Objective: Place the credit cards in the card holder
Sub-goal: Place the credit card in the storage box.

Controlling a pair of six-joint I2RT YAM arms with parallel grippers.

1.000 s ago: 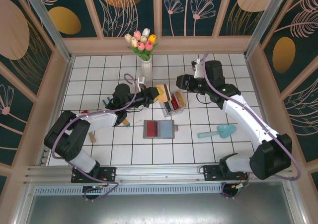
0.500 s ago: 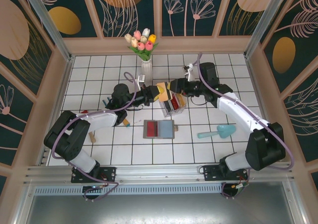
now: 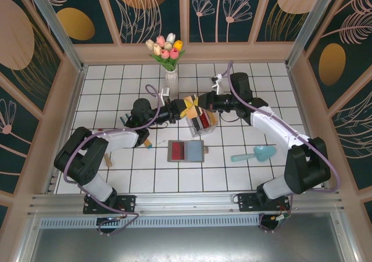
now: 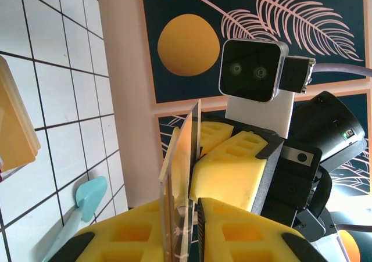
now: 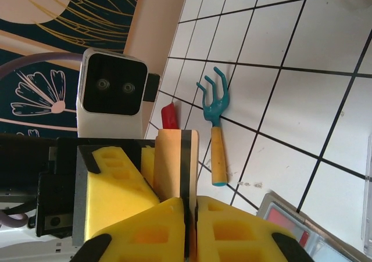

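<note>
Just above the clear rack [image 3: 214, 120] the two hands meet on one tan card [image 3: 190, 104], held on edge; the right hand [image 3: 200, 103] has its pads pressed tight on that card; the left hand [image 3: 184, 108] has a pad close on each side of the same card, but whether they press it I cannot tell; red and dark cards [image 3: 201, 122] stand in the rack; the card holder [image 3: 186, 151] lies open on the table [image 3: 116, 82], near the rack on its arm-base side.
</note>
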